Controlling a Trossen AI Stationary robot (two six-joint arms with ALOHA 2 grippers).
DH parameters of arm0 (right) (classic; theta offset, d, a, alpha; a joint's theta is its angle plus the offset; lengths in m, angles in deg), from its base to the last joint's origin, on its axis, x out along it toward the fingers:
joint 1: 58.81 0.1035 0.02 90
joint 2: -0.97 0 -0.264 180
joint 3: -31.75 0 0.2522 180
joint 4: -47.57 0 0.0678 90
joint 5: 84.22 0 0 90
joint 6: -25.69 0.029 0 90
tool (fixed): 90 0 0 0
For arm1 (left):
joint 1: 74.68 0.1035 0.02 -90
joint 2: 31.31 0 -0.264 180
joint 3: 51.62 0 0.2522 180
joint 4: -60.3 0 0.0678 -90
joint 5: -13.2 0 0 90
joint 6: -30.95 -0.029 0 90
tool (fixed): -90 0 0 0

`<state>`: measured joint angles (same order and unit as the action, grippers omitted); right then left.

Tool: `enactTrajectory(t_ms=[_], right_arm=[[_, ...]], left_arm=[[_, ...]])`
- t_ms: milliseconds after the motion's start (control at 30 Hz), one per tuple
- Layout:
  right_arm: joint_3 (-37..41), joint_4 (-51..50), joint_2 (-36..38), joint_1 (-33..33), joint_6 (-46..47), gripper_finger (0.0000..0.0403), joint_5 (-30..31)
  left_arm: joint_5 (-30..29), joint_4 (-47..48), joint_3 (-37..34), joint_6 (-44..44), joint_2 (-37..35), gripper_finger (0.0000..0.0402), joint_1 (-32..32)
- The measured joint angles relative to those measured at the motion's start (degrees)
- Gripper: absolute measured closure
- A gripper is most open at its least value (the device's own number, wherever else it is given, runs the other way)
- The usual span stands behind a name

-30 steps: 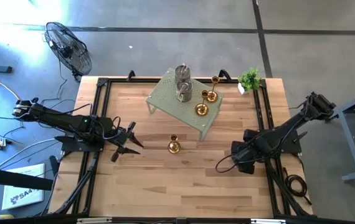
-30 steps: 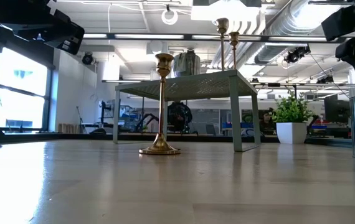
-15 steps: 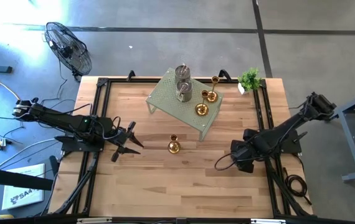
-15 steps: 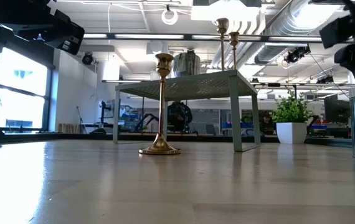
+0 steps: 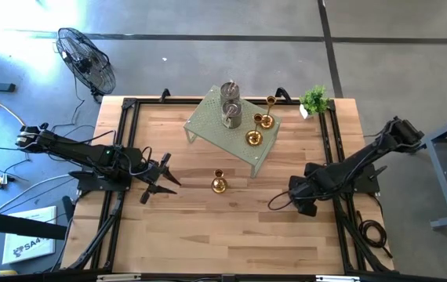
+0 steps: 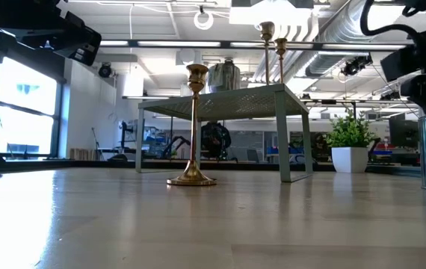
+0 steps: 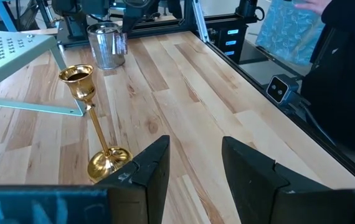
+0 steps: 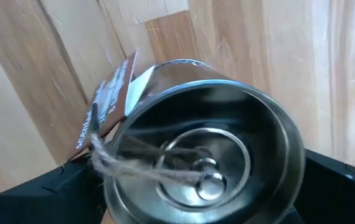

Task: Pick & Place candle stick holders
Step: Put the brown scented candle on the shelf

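Observation:
A gold candle stick holder (image 5: 219, 184) stands on its round base on the table, just right of my open, empty left gripper (image 5: 161, 178); it also shows in the left wrist view (image 7: 93, 118). My right gripper (image 5: 298, 200) is open above a grey-silver cup holder (image 8: 205, 162) with a paper tag (image 8: 109, 99) on a string. The cup stands on the table (image 7: 107, 45), with one finger on either side of its rim. On the pale green rack (image 5: 219, 133) stand two more grey cups (image 5: 230, 112) and two gold holders (image 5: 253, 137).
A small potted plant (image 5: 314, 99) stands at the table's far right corner. The rack stands on thin legs in the table's far middle. Black frame rails (image 5: 121, 149) run along both sides. Bare wood (image 5: 223, 235) lies toward the near edge. A fan (image 5: 86, 59) stands on the floor beyond the table.
My right gripper has come down toward the grey cup and a little toward the table's left edge. The cup has stayed where it stood on the table.

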<state>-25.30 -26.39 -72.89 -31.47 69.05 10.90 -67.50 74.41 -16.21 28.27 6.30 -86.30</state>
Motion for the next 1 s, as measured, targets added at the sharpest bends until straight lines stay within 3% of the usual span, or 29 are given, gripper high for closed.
enactTrajectory(t_ms=[167, 1000], right_arm=[[0.7, 1.6, 0.0, -0.5, 0.1, 0.0003, -1.8], [0.7, 3.8, 0.0, -0.4, 1.6, 0.0003, 3.4]], left_arm=[[0.3, 0.0, 0.0, 0.0, 0.0, 0.0259, 0.0], [0.2, 0.0, 0.0, 0.0, 0.0, 0.0259, 0.0]])
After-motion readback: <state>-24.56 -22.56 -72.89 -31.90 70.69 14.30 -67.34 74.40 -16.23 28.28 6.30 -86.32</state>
